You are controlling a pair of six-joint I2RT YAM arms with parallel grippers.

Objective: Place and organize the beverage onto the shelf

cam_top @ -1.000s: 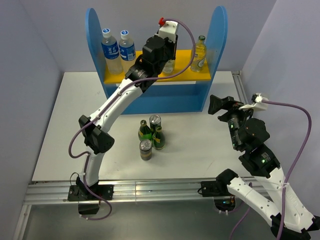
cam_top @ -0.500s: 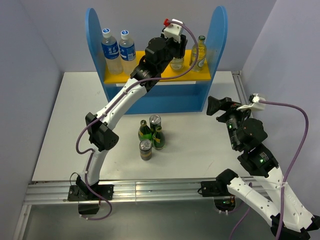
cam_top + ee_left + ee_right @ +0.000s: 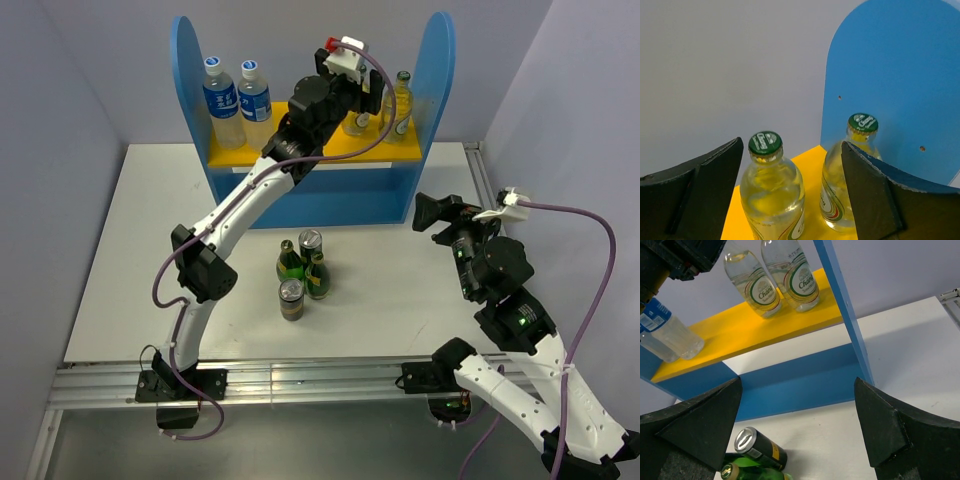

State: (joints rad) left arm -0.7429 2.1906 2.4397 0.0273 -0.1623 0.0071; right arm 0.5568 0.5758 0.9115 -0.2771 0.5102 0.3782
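Release of the second pale-yellow bottle on the shelf. The left gripper (image 3: 790,150) has its fingers apart, one on each side of the pale-yellow bottle (image 3: 771,200) and seemingly clear of the glass. A second ago the same fingers were closed on this bottle while carrying it rightward over the upper board (image 3: 300,150). It now stands upright on the board with no grip on it, just left of the first pale-yellow bottle (image 3: 835,190), which stands just beside the right side panel (image 3: 890,75).

By this reading, two of the six drinks are placed at the right end of the shelf (image 3: 437,60). The left arm's next step is probably to lift clear without tipping either bottle.

The right gripper (image 3: 797,385) hangs near the shelf's right front, fingers spread wide and holding nothing.

Four drinks remain grouped on the table (image 3: 420,300), well apart from the shelf: two green bottles (image 3: 289,262) and two cans (image 3: 310,240).

Two blue-labelled plastic bottles (image 3: 220,100) occupy the left end of the board.

Writing: each pale bottle carries a round green-rimmed label reading "Chang" and a green cap with white script. The blue labels are too small to read.
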